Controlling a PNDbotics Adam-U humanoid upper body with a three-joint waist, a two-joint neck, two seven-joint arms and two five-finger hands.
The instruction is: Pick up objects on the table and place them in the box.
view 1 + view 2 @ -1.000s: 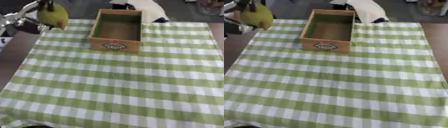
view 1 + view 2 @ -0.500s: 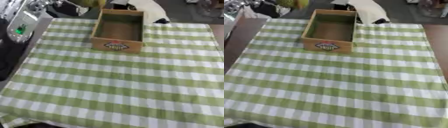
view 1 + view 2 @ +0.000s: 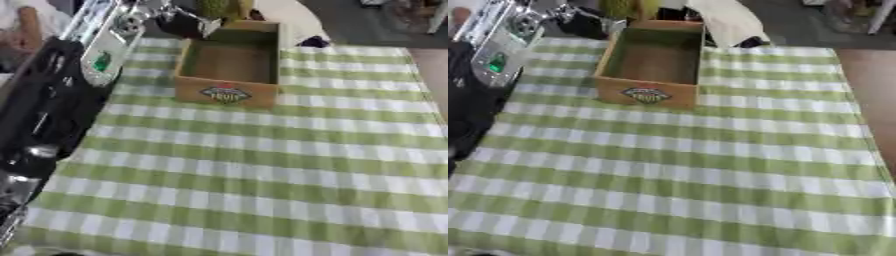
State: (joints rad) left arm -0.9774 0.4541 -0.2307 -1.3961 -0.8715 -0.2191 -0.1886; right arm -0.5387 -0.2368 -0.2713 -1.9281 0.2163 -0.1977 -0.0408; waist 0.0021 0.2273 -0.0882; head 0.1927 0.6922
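**Pear hanging at the box's far rim**

Left eye view: a green-checked cloth (image 3: 262, 165) is covering the table, and the wooden box (image 3: 229, 67) is sitting open at its far end, apparently with nothing in it. The left arm (image 3: 79, 75) is reaching in along the left side, black and silver, and the left hand (image 3: 179, 17) is showing near the top edge, just beyond the box's far left corner. A greenish pear (image 3: 213, 7) is sitting right at the hand, above the far rim; the fingers seem to be wrapping it, though the blur is making the grasp hard to read. The right hand is showing nowhere.

Right eye view: same story, with the pear (image 3: 619, 7) cut by the top edge and hovering beside the far left corner rather than over the middle of the box. A white cloth-like shape (image 3: 726, 22) is lying behind the box.

The danger, as I judge it: letting go here could be dropping the pear on the rim or outside the far wall, because it is not centred over the opening. Coming lower could be knocking the hand against the rim and shoving the box.
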